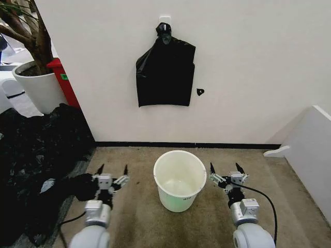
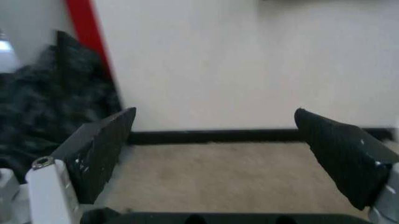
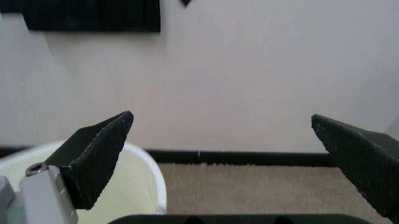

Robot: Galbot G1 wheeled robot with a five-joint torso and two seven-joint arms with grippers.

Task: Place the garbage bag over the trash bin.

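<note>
Plastic heap: a big mass of crumpled black plastic (image 1: 36, 155) lies on the floor to the outer side of the left gripper, spreading back toward the wall; part of it reaches in just beside that gripper's wrist.
Plant pot: a large white pot (image 1: 39, 85) holding a tree stands well beyond the left gripper, with a red object (image 1: 63, 80) beside it at the wall's corner.
Left gripper: the left gripper (image 1: 113, 172) hovers high over the beige carpet (image 1: 134, 217), near the bin's left side and apart from it. Its fingers are spread wide and nothing is between them; in the left wrist view the gap (image 2: 212, 154) shows bare carpet, a black baseboard and white wall.
Garbage bag: the black bag (image 1: 165, 72) hangs flat on the wall (image 1: 248, 62) from a hook, knotted at the top, far ahead of both grippers and above the bin. Whether this is the bag for the task I cannot tell.
Trash bin: the round cream-white bin (image 1: 179, 180) stands upright on the carpet between the two grippers, touching neither, its mouth uncovered and a small dark label just under its rim.
Right gripper: the right gripper (image 1: 226, 170) hovers just beside the bin's right rim, fingers spread wide and holding nothing. In the right wrist view the bin's rim (image 3: 149, 163) sits next to one finger (image 3: 100, 154).
Side panel: a pale grey slanted panel (image 1: 310, 150) rises to the outer side of the right gripper.
</note>
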